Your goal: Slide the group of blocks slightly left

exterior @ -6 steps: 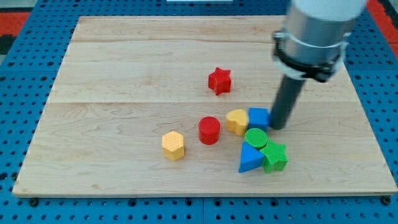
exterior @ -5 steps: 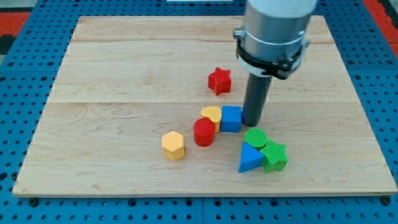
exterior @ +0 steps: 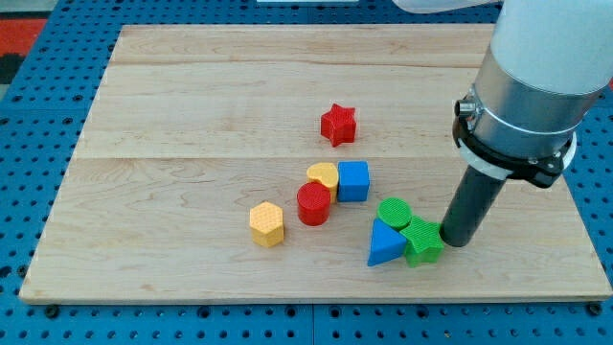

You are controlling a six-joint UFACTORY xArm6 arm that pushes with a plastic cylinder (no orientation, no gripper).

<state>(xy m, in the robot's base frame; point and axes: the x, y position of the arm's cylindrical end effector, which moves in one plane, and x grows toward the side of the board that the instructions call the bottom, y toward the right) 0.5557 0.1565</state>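
Note:
My tip (exterior: 456, 241) rests on the board just right of the green star block (exterior: 423, 241), touching or nearly touching it. The green star sits against a green cylinder (exterior: 394, 213) and a blue triangle block (exterior: 384, 244). Up and to the left, a blue cube (exterior: 353, 180), a yellow heart-shaped block (exterior: 324, 175) and a red cylinder (exterior: 313, 203) are packed together. A yellow hexagon block (exterior: 267, 224) lies left of them. A red star block (exterior: 338, 125) stands alone nearer the view's top.
The wooden board (exterior: 172, 115) lies on a blue pegboard surface (exterior: 29, 144). The arm's grey body (exterior: 532, 86) hangs over the board's right side.
The tip pushed the blue cube and yellow heart left against the red cylinder, then left them and moved down and right to the green star's right side.

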